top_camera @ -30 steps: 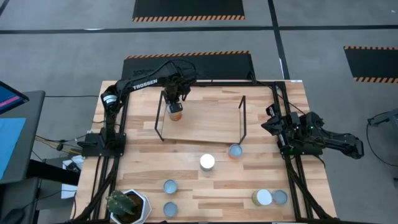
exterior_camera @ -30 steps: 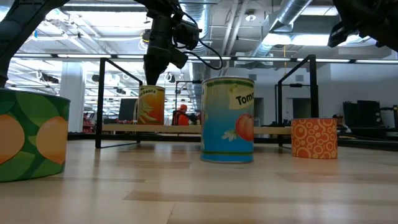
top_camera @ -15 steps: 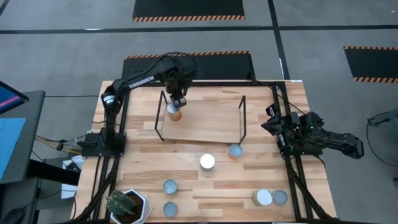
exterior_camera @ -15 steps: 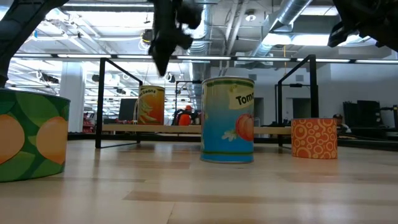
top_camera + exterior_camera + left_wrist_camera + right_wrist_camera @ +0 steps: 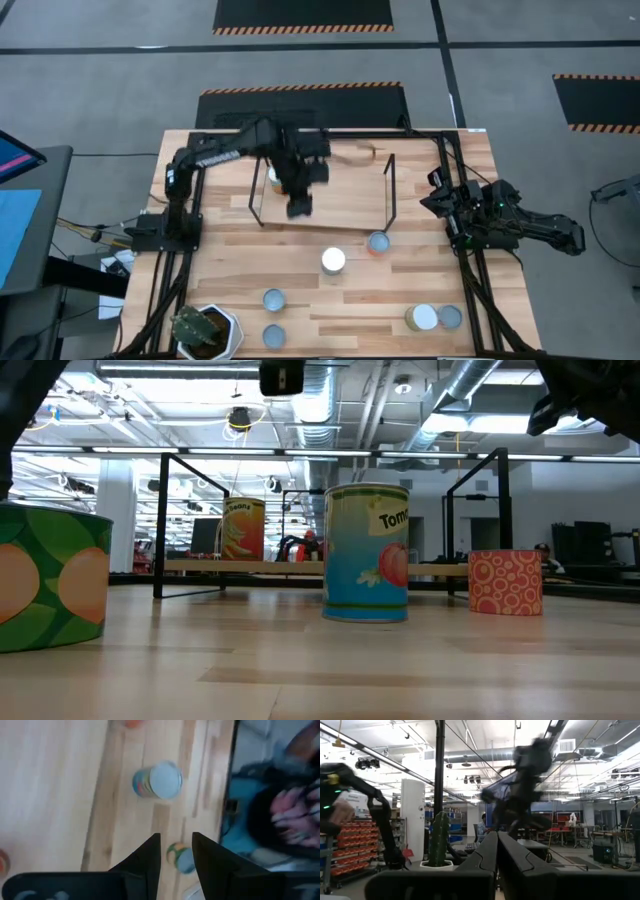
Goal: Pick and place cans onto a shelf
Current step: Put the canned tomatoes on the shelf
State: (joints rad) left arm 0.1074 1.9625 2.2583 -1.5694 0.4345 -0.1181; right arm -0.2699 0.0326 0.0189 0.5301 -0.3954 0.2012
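Nearest the front edge of the bench (image 5: 400,290) stand a potted cactus (image 5: 205,330), two blue-topped cans (image 5: 273,299) just beside it, and a pair of cans (image 5: 425,318) touching each other towards the right corner. At bench height a green can (image 5: 50,575) printed with oranges fills the near left. Farther in, the tomato can (image 5: 367,550) stands upright in the middle of the bench, with the orange can (image 5: 505,582) a little behind it and to its right, near the front edge of the shelf (image 5: 345,195). On the shelf's left end a yellow can (image 5: 243,530) stands upright, just inside the black wire frame. The left hand (image 5: 298,207) hangs over the front part of the shelf, to the right of that can, well above it and not touching it. It holds nothing, and its wrist camera shows its two fingers (image 5: 150,862) parted by a narrow gap, looking down on bare bench and two other cans. The right hand (image 5: 437,200) waits at the bench's right edge, beyond the shelf's right frame and apart from every can, with its fingers (image 5: 485,852) pressed together and empty.
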